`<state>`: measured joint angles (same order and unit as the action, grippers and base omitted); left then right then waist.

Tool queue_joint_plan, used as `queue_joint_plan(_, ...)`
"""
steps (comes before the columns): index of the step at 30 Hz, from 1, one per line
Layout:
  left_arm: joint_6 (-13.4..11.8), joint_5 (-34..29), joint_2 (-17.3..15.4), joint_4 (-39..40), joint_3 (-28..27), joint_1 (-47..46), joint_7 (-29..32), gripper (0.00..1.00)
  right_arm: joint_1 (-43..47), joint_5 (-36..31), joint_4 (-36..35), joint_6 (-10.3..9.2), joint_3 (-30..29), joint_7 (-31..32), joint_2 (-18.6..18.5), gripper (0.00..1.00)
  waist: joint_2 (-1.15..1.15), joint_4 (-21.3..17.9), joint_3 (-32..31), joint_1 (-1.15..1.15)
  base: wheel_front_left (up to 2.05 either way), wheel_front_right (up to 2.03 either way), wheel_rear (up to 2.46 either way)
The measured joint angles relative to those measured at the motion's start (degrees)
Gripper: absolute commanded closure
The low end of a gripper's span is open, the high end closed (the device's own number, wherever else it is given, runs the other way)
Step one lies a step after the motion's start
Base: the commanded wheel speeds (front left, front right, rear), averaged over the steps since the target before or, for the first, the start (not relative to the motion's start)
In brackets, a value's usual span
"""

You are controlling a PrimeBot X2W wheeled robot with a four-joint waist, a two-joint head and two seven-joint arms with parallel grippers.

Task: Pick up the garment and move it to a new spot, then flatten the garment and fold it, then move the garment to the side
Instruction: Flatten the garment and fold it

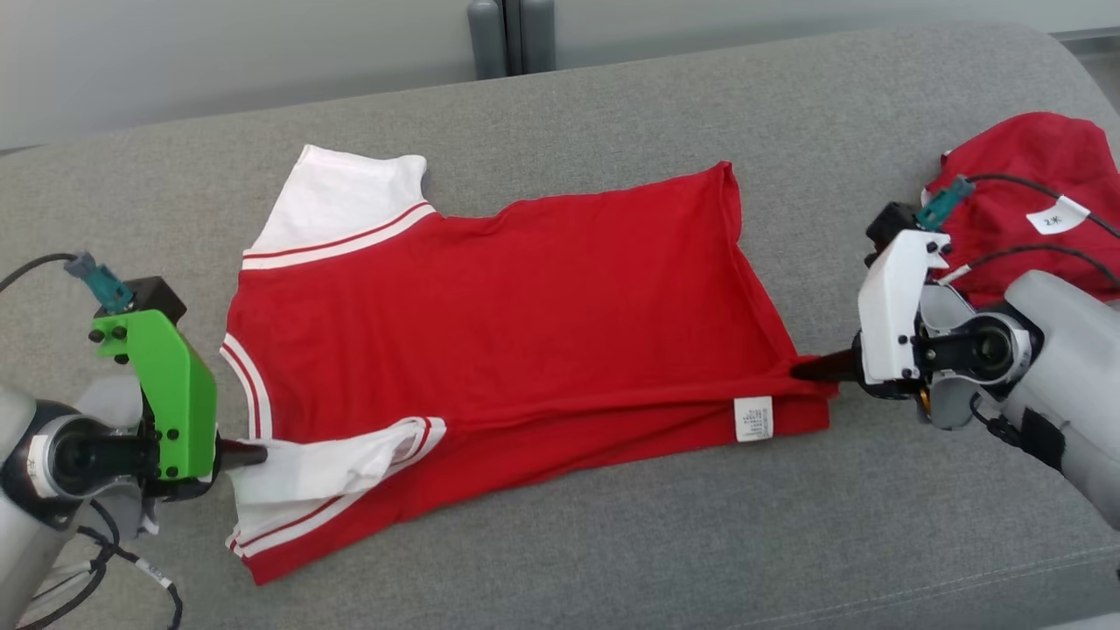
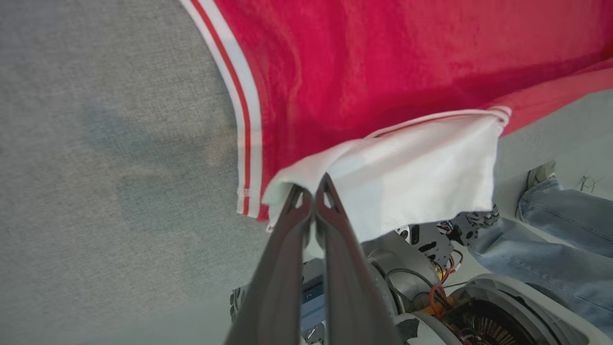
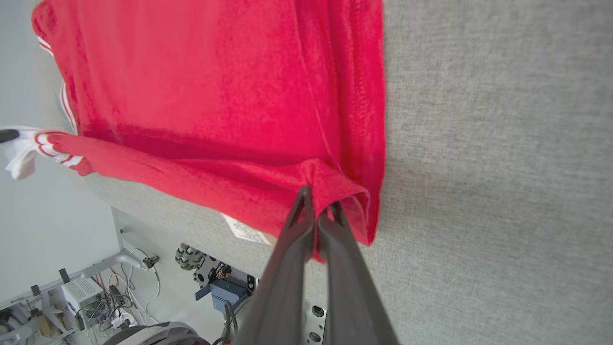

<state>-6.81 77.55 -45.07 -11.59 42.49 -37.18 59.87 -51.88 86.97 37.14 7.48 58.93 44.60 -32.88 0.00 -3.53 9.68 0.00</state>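
Note:
A red shirt (image 1: 525, 315) with white sleeves and red-white trim lies spread on the grey sofa seat (image 1: 612, 542), its near edge lifted and folding over. My left gripper (image 1: 259, 455) is shut on the near white sleeve (image 2: 412, 177), its fingers (image 2: 330, 201) pinching the cloth. My right gripper (image 1: 801, 368) is shut on the shirt's near hem corner (image 3: 335, 191), beside the white care label (image 1: 753, 418). The far white sleeve (image 1: 337, 206) lies flat at the upper left.
Another red garment (image 1: 1024, 201) with a small white tag lies crumpled at the sofa's right end, behind my right arm. A grey post (image 1: 512, 35) stands behind the sofa. A person's jeans leg (image 2: 560, 239) and my wheeled base (image 2: 431, 292) show beyond the sofa's front edge.

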Motion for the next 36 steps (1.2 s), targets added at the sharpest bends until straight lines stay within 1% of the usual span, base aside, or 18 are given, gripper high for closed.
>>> queue_joint_plan(1,0.5,-0.3,0.8,-1.2,-0.1,-0.3,-1.0,0.51,-0.5,-0.2,1.3,0.0,0.0,-0.5,1.1,0.0,0.0,-0.1,0.2,0.0,0.0,0.0,0.0)
queue_joint_plan(2,1.1,-1.1,1.6,-2.7,-0.1,-0.6,-2.3,0.0,-1.1,-0.5,2.6,0.01,-0.1,-1.0,2.3,0.0,0.0,-0.3,0.3,0.0,0.0,0.0,0.0)
queue_joint_plan(5,4.2,-3.6,3.3,-5.9,-0.2,-1.8,-7.2,0.0,-1.8,-1.2,5.6,0.0,-0.7,-4.4,4.6,0.0,0.0,-0.4,0.2,0.0,0.0,0.0,0.0)
queue_joint_plan(7,6.6,-6.4,4.2,-7.9,-0.9,-2.8,-12.6,0.0,-2.1,-1.9,6.8,0.0,-1.8,-8.8,5.6,0.0,0.0,-0.3,-0.3,0.0,0.0,0.0,0.0)
queue_joint_plan(10,9.2,-9.8,5.2,-9.9,-1.8,-3.8,-20.4,0.0,-2.3,-3.1,7.1,0.0,-3.4,-16.2,5.9,0.0,0.0,0.0,-1.2,0.0,0.0,0.0,0.0)
queue_joint_plan(14,11.3,-13.0,6.2,-10.1,-2.0,-3.8,-28.4,0.0,-0.4,-4.7,4.1,0.0,-5.0,-26.4,5.0,0.0,0.0,0.7,-2.6,0.0,0.0,0.0,0.0)
queue_joint_plan(15,11.4,-14.1,6.2,-9.5,-2.3,-3.6,-31.2,0.0,0.3,-5.9,2.6,0.0,-5.3,-30.0,4.5,0.0,0.0,0.8,-3.0,0.0,0.0,0.0,0.0)
queue_joint_plan(17,11.2,-17.4,6.0,-8.3,-3.2,-2.6,-38.1,0.0,1.1,-9.9,1.1,0.01,-6.3,-40.8,3.4,0.0,0.0,1.2,-3.9,0.0,0.0,0.0,0.0)
queue_joint_plan(18,10.3,-18.8,5.8,-7.9,-3.6,-2.1,-41.0,0.0,1.1,-12.1,1.2,0.01,-6.4,-44.9,2.9,0.0,0.0,1.3,-4.2,0.0,0.0,0.0,0.0)
queue_joint_plan(20,7.9,-24.4,4.9,-6.5,-3.5,-0.5,-48.2,0.0,2.3,-15.9,1.4,0.0,-7.5,-54.5,2.0,0.0,0.0,1.7,-5.1,0.0,0.0,0.0,0.0)
queue_joint_plan(22,5.2,-27.8,4.7,-4.9,-3.6,1.5,-54.0,0.0,4.4,-18.4,1.9,0.0,-8.6,-58.3,2.0,0.0,0.0,2.1,-5.8,0.0,0.0,0.0,0.0)
queue_joint_plan(24,2.0,-29.4,5.1,-3.0,-4.7,4.5,-60.1,0.0,6.8,-21.4,1.4,0.0,-11.4,-59.4,2.2,0.0,0.0,2.5,-6.6,0.0,0.0,0.0,0.0)
queue_joint_plan(26,-0.5,-30.8,5.4,-1.0,-5.5,7.3,-64.7,0.0,9.0,-25.6,-1.5,0.01,-17.8,-59.5,2.5,0.0,0.0,2.8,-7.2,0.0,0.0,0.0,0.0)
queue_joint_plan(29,-4.1,-32.1,5.7,2.0,-6.4,12.5,-70.8,0.0,15.6,-35.1,-7.1,0.01,-27.8,-59.6,3.6,0.0,0.0,3.2,-7.8,0.0,0.0,0.0,0.0)
queue_joint_plan(31,-6.7,-33.3,6.4,3.8,-6.3,16.5,-72.9,0.0,22.7,-43.5,-10.8,0.01,-34.4,-59.6,5.3,0.0,0.0,3.5,-8.0,0.0,0.0,0.0,0.0)
queue_joint_plan(33,-9.2,-35.6,6.6,4.7,-5.4,19.7,-73.6,0.0,28.8,-48.3,-13.9,0.01,-40.0,-59.6,7.9,0.0,0.0,3.7,-8.1,0.0,0.0,0.0,0.0)
queue_joint_plan(34,-10.8,-35.3,7.2,5.3,-6.0,21.5,-73.9,0.0,31.9,-51.2,-15.2,0.01,-42.2,-59.6,9.3,0.0,0.0,3.8,-8.1,0.0,0.0,0.0,0.0)
queue_joint_plan(36,-12.6,-35.2,8.4,5.9,-6.4,24.6,-74.2,0.0,37.3,-54.4,-15.7,0.01,-44.4,-59.6,11.5,0.0,0.0,4.0,-8.1,0.0,0.0,0.0,0.0)
